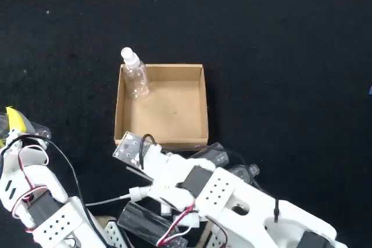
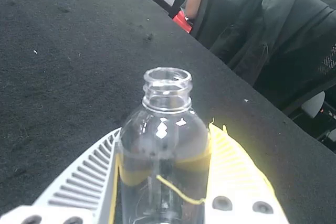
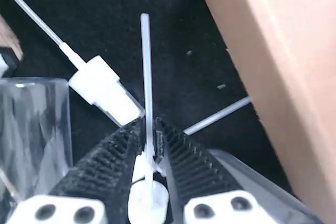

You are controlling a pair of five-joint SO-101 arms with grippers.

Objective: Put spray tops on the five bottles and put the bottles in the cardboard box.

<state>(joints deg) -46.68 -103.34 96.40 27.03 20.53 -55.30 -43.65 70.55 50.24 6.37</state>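
Observation:
My left gripper (image 2: 163, 182) is shut on a clear open bottle (image 2: 164, 129) with no top, held between a yellow finger (image 2: 231, 166) and a white one; in the high view this bottle (image 1: 36, 130) sits at the table's left edge. My right gripper (image 3: 149, 135) is shut on a spray top (image 3: 147, 192), its thin tube (image 3: 145, 66) pointing away past the black fingers. Another spray top (image 3: 102, 92) lies on the cloth just beyond. The cardboard box (image 1: 200, 108) holds one capped bottle (image 1: 135, 76) in its far left corner.
The right arm (image 1: 226, 198) lies just in front of the box's near wall (image 3: 273, 77). Loose clear bottles (image 1: 148, 223) (image 1: 216, 155) lie around it, with a spray top (image 1: 136, 193) on the black cloth. A loose tube (image 3: 218, 115) lies near the box.

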